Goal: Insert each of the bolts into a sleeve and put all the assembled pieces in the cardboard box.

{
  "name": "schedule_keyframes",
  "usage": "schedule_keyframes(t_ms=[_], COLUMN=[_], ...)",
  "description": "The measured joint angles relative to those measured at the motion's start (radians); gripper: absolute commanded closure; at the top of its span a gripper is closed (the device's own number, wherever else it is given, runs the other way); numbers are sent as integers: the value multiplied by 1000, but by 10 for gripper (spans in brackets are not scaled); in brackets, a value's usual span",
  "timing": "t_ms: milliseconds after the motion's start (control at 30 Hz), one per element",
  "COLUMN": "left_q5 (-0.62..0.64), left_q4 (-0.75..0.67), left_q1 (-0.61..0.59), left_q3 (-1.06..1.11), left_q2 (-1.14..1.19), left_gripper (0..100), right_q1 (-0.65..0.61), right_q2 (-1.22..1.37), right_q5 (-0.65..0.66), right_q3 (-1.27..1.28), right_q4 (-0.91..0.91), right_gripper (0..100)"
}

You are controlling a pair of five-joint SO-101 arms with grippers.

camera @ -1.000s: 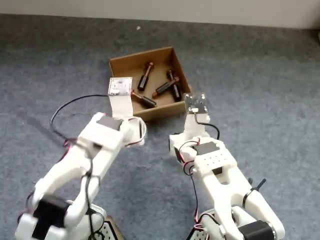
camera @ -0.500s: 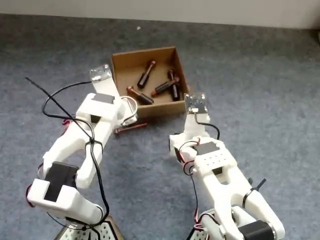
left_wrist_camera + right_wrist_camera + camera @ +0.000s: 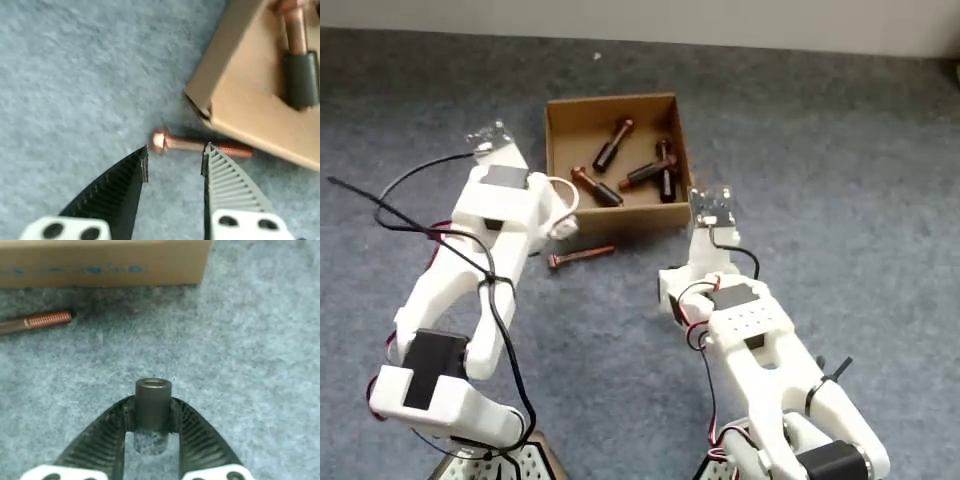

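Bolt (image 3: 580,256) lies on the worktop (image 3: 840,200) just 6 o'clock of the box (image 3: 630,222), axis 9-to-3 (head at 9), crosswise before the open left pincer (image 3: 174,159); right pincer (image 3: 152,412) grips a sleeve (image 3: 153,402).

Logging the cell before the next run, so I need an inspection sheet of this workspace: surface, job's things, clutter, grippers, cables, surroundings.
Surface: grey carpet, flat.
Job's things: cardboard box holds four assembled pieces; one loose bolt lies on the carpet beside it.
Clutter: tiny pale speck beyond the box.
Grippers: left gripper open over the bolt; right gripper shut on a sleeve.
Cables: black cable loops off the left arm; red and black wires on the right arm.
Surroundings: pale wall behind.
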Motion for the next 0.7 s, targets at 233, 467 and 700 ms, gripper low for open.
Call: schedule_keyframes(t_ms=[233,467,700], left_q5=[203,290,311], left_q4=[14,2,-41], left_q1=[107,133,101], left_q3=[-2,-8,-9], left_q2=[46,164,192], left_gripper=[814,814,814], right_q1=[0,0,0], right_q2=[0,0,0], right_q5=[0,0,0], right_q3=[0,0,0], right_q4=[0,0,0], right_gripper=[995,995,995])
